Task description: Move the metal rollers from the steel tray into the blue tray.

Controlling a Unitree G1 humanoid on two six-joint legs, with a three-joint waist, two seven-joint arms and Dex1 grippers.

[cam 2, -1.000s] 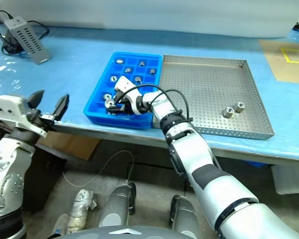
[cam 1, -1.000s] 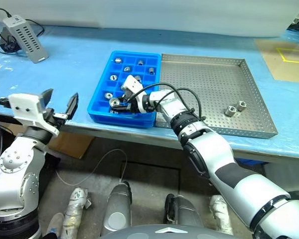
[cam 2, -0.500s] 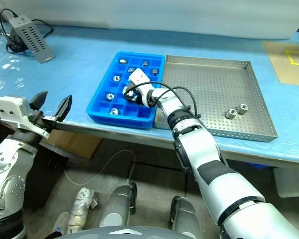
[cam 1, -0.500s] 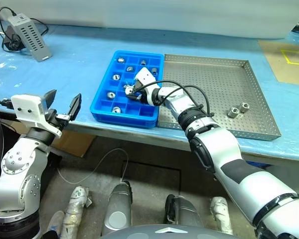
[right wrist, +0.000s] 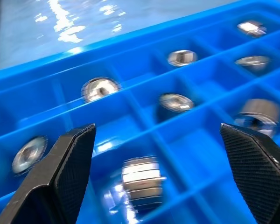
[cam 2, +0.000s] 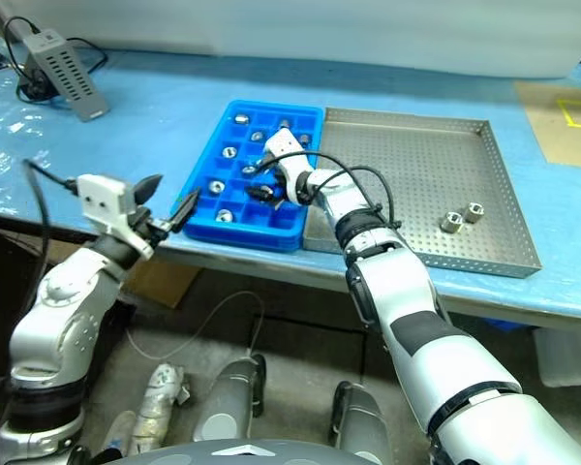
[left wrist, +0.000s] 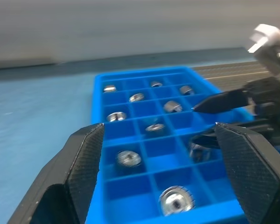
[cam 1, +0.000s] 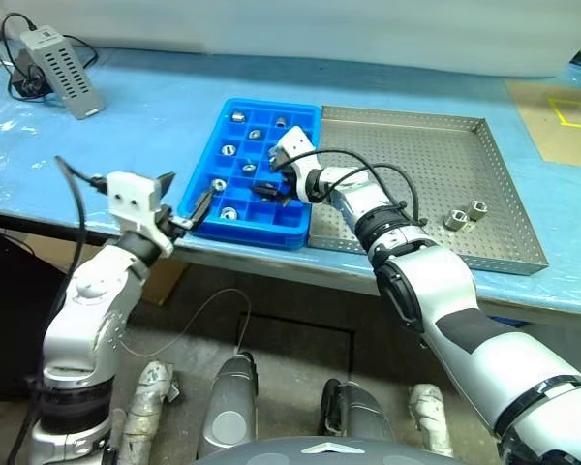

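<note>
A blue-covered table [cam 1: 155, 107] stands over grey concrete floor [cam 1: 290, 349].

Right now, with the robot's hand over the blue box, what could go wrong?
The right gripper hangs with its jaws open just above the blue tray, so pulling away carelessly might nudge it. The left gripper sits close to the tray's near edge and could bump it. Two metal rollers wait in the steel tray; being round, they might roll when grabbed.

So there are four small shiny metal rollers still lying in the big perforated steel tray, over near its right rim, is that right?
Not quite: two small shiny metal rollers lie in the big perforated steel tray, not four. They do sit near its right rim, close together, as the left eye view shows.
</note>
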